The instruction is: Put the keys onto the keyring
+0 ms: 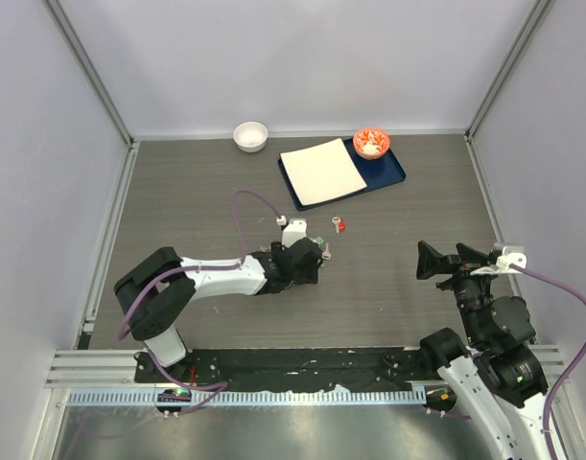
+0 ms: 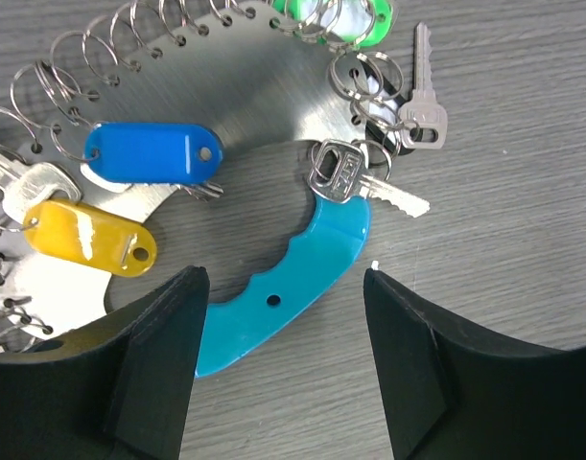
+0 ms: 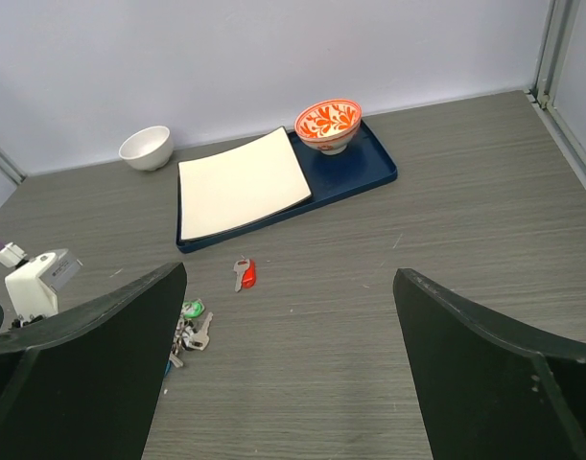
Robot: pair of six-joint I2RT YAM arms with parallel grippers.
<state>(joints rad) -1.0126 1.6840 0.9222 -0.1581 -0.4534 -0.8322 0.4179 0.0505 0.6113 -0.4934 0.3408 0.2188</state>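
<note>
Left gripper (image 2: 283,369), foreground of the left wrist view: black fingers (image 2: 158,364) spread wide, pinching nothing, hovering over the keyring (image 2: 293,273), whose light blue crescent lies between them on the grey surface (image 2: 523,240). Its silver plate is edged with small split rings carrying keys (image 2: 422,96), a blue tag (image 2: 153,153), a yellow tag (image 2: 91,238) and a green tag (image 2: 336,14). Right wrist view: right gripper (image 3: 291,316) also spread and empty. One red key (image 3: 245,273) lies loose left of frame centre, short of the dark blue tray (image 3: 379,172), with the keyring cluster at lower left. Top view: red key just up-right of the left gripper, apart from the keyring, and the right gripper well apart at mid right. Judgement: the left arm is nearer the loose key, whose long axis is too small to tell.
</note>
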